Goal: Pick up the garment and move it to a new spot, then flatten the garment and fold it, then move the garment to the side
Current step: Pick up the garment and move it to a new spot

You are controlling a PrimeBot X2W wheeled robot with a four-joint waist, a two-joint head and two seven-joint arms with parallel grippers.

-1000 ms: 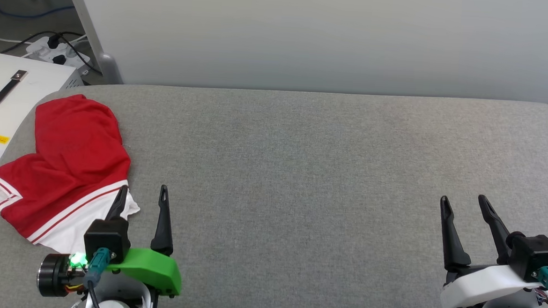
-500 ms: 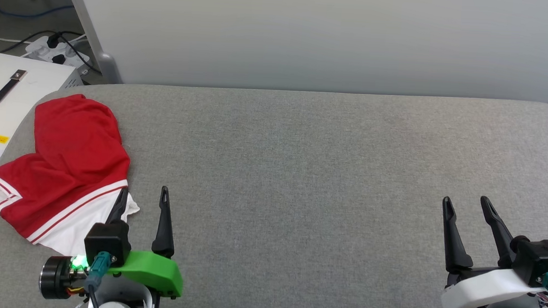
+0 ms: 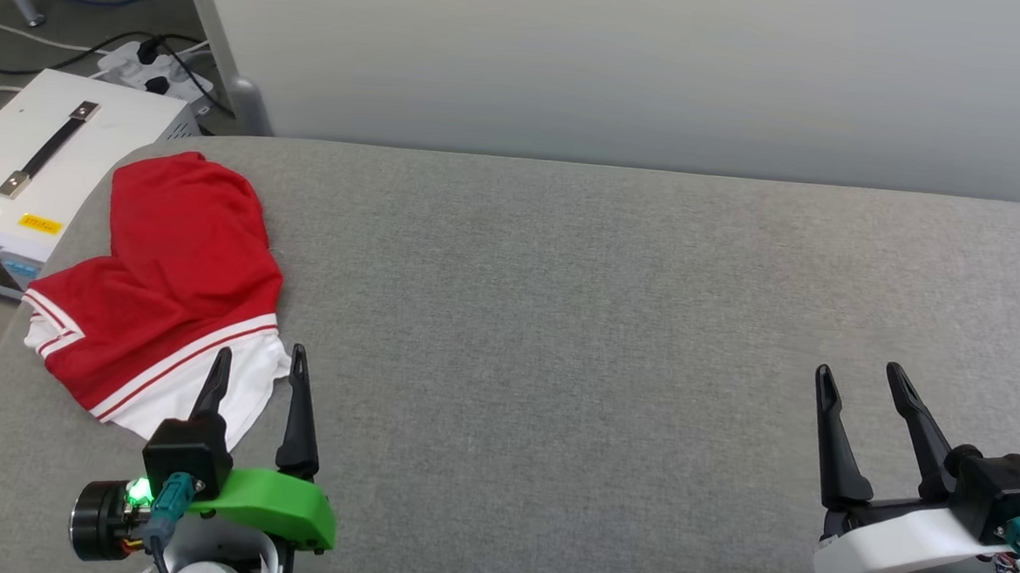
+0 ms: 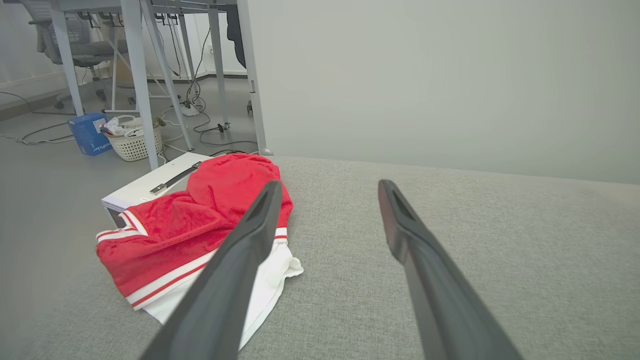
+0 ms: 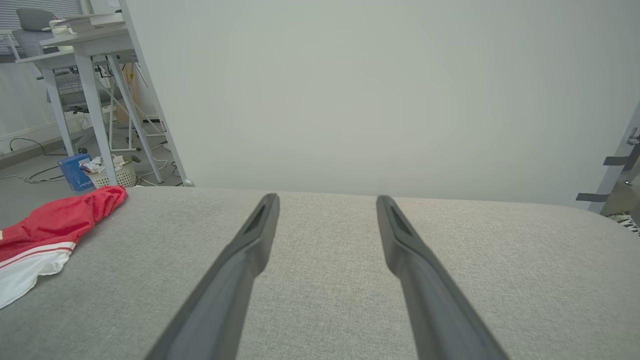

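Left gripper, jaws apart and empty, is hovering by the garment near the worktop's left edge; likely best pinching bunched red cloth, not the white trim.

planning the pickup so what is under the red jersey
The garment lies bunched on the grey fabric surface, near its far left corner. Whatever might sit beneath its folds is covered.
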